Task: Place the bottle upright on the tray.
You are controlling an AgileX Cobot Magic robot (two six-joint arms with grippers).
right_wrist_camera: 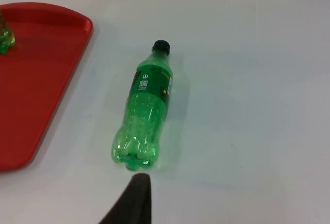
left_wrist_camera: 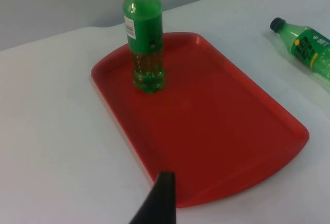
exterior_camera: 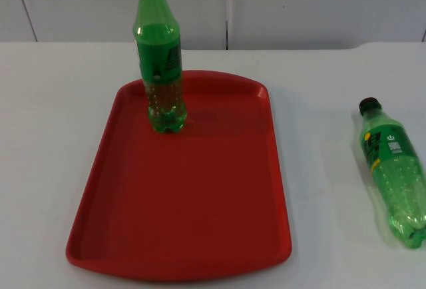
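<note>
One green bottle (exterior_camera: 160, 69) is stood upright on the red tray (exterior_camera: 200, 236), far end. A 2nd bottle (right_wrist_camera: 143, 115) is laid on the table (exterior_camera: 53, 116), cap seen in the right wrist view. Gripper states can't be told.

A white table top (exterior_camera: 53, 136) ends at a grey partition wall (exterior_camera: 319, 2)

We see a white table (exterior_camera: 53, 136) spreading across most of the frame, from the lower edge up to a grey partition wall (exterior_camera: 319, 2) along the top. Dark vertical seams split that wall, one just right of centre.
</note>
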